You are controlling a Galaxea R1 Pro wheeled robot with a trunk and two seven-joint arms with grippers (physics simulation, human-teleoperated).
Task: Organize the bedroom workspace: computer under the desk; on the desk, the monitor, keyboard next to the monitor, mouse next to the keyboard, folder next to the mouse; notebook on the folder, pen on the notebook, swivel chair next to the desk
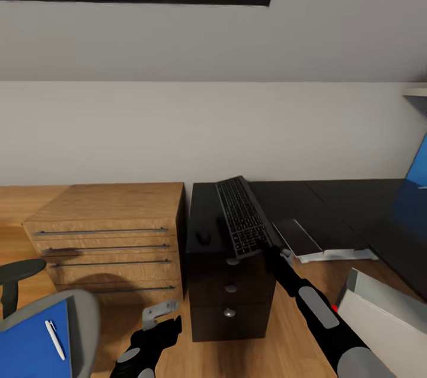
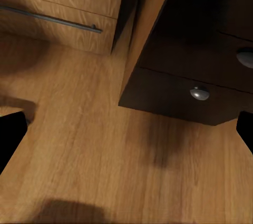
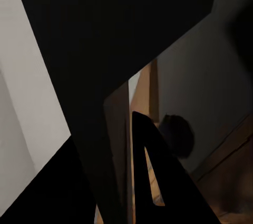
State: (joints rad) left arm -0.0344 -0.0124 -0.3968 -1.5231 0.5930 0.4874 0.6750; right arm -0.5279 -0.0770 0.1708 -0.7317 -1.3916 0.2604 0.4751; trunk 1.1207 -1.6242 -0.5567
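Observation:
My right gripper [image 1: 265, 246] is shut on the near end of the slim black keyboard [image 1: 241, 215], which hangs tilted above the left end of the black desk [image 1: 332, 200]. The mouse [image 1: 203, 236] lies on the desk just left of it. The right wrist view is mostly the keyboard's dark underside [image 3: 105, 50]. At the bottom left, the grey swivel chair [image 1: 86, 316] carries the blue folder [image 1: 26, 348] with the white pen [image 1: 55, 339] on it. The light grey computer [image 1: 379, 313] stands at the lower right. My left gripper [image 2: 126, 134] is open over the wooden floor.
A light wooden chest of drawers [image 1: 112, 236] stands against the left side of the desk's black drawer unit [image 1: 231, 298]. A blue flat panel [image 1: 418, 167] shows at the right edge. A grey and white flat piece [image 1: 314, 243] sits by the desk's front edge.

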